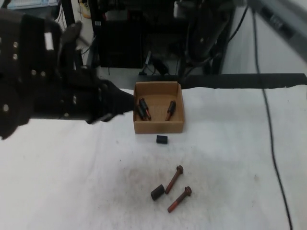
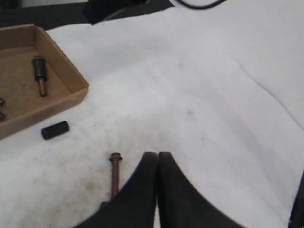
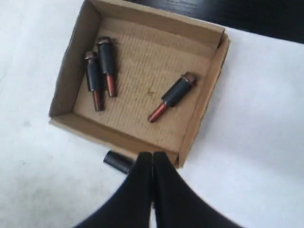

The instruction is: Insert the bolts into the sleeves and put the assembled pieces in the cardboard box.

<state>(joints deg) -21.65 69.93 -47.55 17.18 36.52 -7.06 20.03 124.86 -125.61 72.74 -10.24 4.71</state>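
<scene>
The cardboard box [image 1: 158, 127] stands at the bench's middle rear and holds three bolt-in-sleeve pieces: two side by side [image 3: 94, 78] [image 3: 107, 64], one apart [image 3: 173, 95]. A loose black sleeve [image 1: 161, 139] lies just in front of the box [image 3: 95, 128]. Nearer the front lie another sleeve [image 1: 157, 192] and two reddish bolts [image 1: 174, 179] [image 1: 180, 199]. My right gripper [image 3: 152, 156] is shut and empty, above the box's front wall and the sleeve [image 3: 118, 161]. My left gripper [image 2: 157, 156] is shut and empty, raised well above the bench.
A bulky dark arm [image 1: 48, 86] fills the left of the high view, reaching toward the box's left side. White cloth [image 1: 230, 158] covers the bench. A black cable [image 1: 269, 124] runs down the right side. Dark equipment stands behind the bench's rear edge.
</scene>
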